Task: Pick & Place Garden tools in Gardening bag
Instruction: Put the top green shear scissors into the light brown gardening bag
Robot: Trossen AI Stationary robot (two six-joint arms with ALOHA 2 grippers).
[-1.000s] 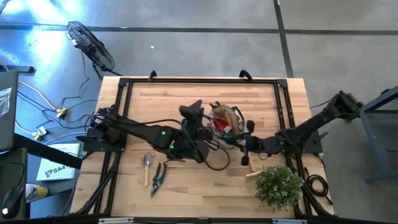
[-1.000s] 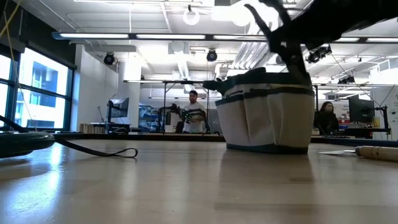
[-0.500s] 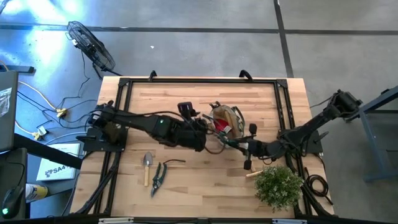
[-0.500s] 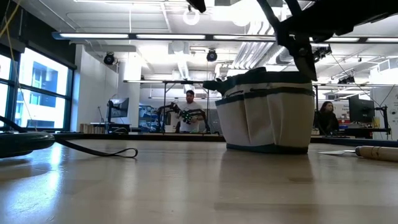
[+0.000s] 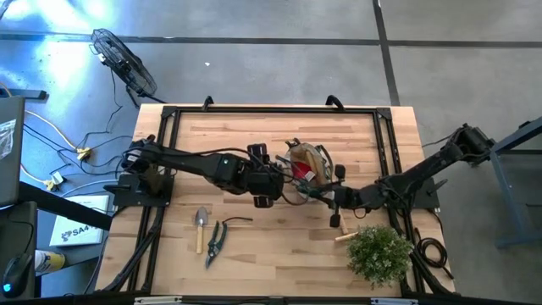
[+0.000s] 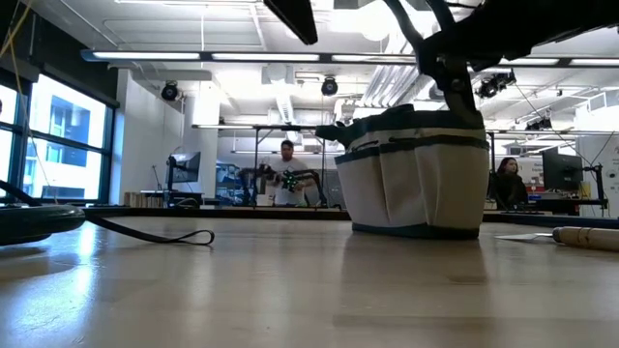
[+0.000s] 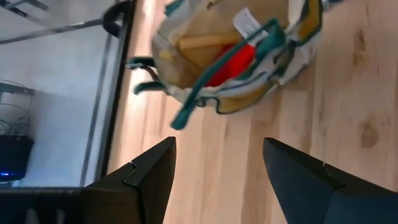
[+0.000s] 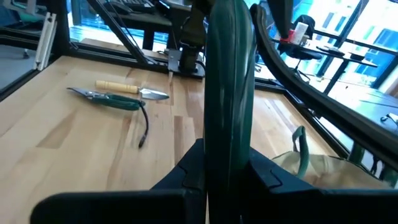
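The gardening bag [image 5: 309, 165] stands on its base at mid-table, with a red glove [image 7: 229, 63] and a wooden handle [image 7: 198, 42] inside it. My right gripper [image 5: 328, 194] is at the bag's near right side, shut on a dark green tool handle. My left gripper [image 5: 269, 188] hangs open just left of the bag, tilted down toward it, with nothing between its fingers [image 7: 217, 146]. A trowel [image 5: 201, 225] and pruning shears [image 5: 215, 241] lie flat at the near left. A second wooden-handled tool [image 5: 343, 234] lies by the plant. My right gripper pinches the tool's dark green handle [image 8: 229, 93] between its two fingers. The fingers come nearly level from the table's near right side and close on the handle. The tool reaches from the fingers toward the bag. The bag stays on the table.
A bushy green plant [image 5: 379, 252] stands at the near right corner. A black frame [image 5: 271, 111] edges the tabletop. Bare wood lies along the far side and in the middle of the near side. People and desks show in the room beyond.
My left gripper has turned at the wrist and come down beside the bag, staying open. One of its fingers has come into the top of the low view. The bag and the tools on the table have kept still.
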